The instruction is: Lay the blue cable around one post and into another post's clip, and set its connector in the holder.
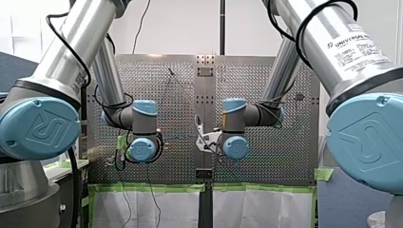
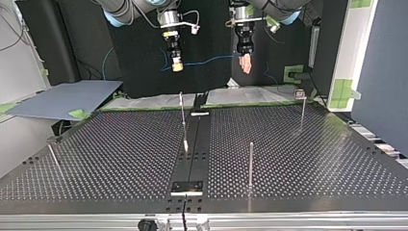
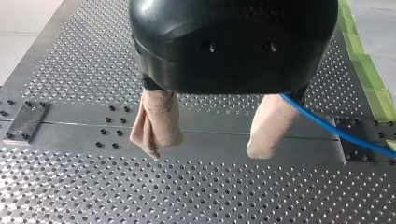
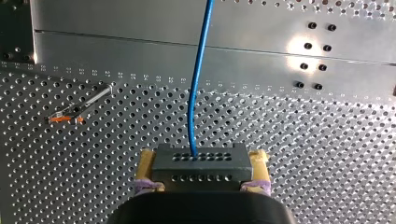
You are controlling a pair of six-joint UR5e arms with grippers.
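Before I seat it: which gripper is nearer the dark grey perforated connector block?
Right. My right gripper clamps the connector block between yellow pads; my left gripper, open, hovers apart, along the blue cable.

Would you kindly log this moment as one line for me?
right pincer shut on connector | left pincer open | blue cable spans between them, unrouted

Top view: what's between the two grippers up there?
The blue cable, strung through the air from my right gripper across to my left gripper. The top view shows nothing else between them.
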